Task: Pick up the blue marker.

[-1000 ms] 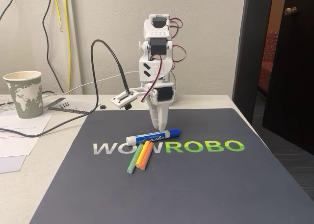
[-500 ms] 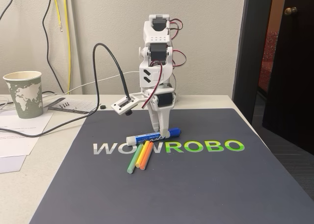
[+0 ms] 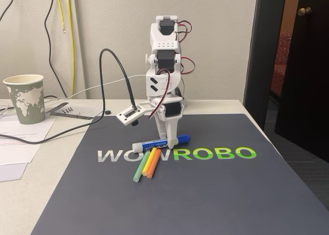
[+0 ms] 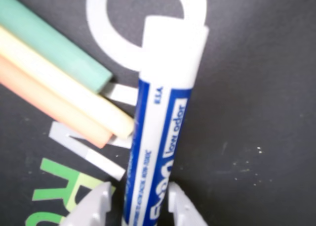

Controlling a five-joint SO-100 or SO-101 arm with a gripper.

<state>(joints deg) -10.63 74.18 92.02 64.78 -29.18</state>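
— One arm stands at the far edge of the dark mat (image 3: 205,194) in the fixed view, white, folded so its gripper (image 3: 167,137) points straight down. What's under it?

— The blue marker (image 3: 161,142). It lies nearly crosswise on the mat, just above the printed lettering, white end to the left of the view and blue cap to the right. The gripper tips come down right at the barrel, a little toward the capped half.

— Anything else close by?

— Three thin sticks, fanned out just in front of the marker: a green stick (image 3: 141,168), a yellow stick (image 3: 147,164) and an orange stick (image 3: 152,164). Their upper ends reach up to the marker's barrel. Off the mat, at the left, a paper cup (image 3: 24,98) sits on some papers, and a black cable (image 3: 110,73) arcs over to the small camera mounted beside the gripper.

— And the wrist view?

— The marker (image 4: 160,137) runs up the middle of the picture, white end at the top, blue label below. Two grey fingertips (image 4: 96,206) rise from the bottom edge, one on each side of the barrel, so the gripper (image 4: 139,203) straddles it.

— Clamped on it?

— I can't tell. The jaws are narrowly parted with the barrel between them, very close on both sides, but contact isn't clear. The marker lies flat on the mat. The green (image 4: 52,48), yellow (image 4: 64,87) and orange (image 4: 49,105) sticks sit at upper left, their ends near the barrel.
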